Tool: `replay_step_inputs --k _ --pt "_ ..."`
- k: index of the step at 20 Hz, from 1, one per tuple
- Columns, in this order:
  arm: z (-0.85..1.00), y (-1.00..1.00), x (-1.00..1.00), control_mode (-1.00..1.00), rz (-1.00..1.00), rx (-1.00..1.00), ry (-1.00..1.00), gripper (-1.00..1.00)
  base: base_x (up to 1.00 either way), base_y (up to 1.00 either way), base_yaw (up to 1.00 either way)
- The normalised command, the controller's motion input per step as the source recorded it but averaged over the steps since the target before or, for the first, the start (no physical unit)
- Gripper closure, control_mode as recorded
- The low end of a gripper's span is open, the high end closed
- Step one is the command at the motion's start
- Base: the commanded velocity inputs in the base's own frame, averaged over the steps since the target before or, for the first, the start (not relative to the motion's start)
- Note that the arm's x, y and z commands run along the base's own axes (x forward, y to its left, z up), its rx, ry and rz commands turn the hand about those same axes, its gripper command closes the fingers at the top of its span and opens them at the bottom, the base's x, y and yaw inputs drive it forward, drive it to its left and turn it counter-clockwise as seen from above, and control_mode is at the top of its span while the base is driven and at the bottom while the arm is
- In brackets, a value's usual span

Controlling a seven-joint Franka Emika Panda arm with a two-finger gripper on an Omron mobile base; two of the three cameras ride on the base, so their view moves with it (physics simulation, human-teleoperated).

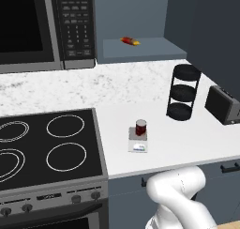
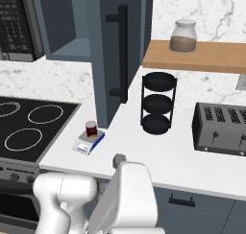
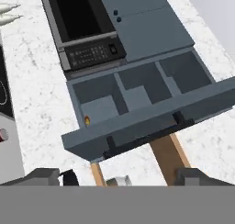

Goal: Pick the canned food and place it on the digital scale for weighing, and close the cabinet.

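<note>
The canned food is sitting upright on the digital scale, out on the white counter just right of the stove. The right base view is showing the same pairing, can on scale, right below the edge of the open cabinet door. The cabinet is standing open, its door swung wide with the dark bar handle facing out. Inside on the shelf, a slim red-and-yellow item is lying. The gripper is looking toward that open cabinet, fingers set wide apart with nothing between them. The can is sitting well apart from the claw, showing as a small red spot at the hand view's left edge.
</note>
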Motion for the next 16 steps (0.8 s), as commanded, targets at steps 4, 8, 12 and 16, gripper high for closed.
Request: replay_step_inputs --k 4,8,12,16 --pt "-0.68 -0.15 1.0 -1.0 0.16 0.0 -0.37 -1.0 0.0 0.0 0.0" --pt "-0.88 0.0 1.0 -1.0 0.15 0.0 -0.38 -1.0 0.0 0.0 0.0" --pt "-0.76 0.0 1.0 -1.0 0.13 0.0 -0.41 -1.0 0.0 0.0 0.0" --pt "0.01 0.0 1.0 -1.0 0.09 0.07 -0.34 -1.0 0.0 0.0 0.0"
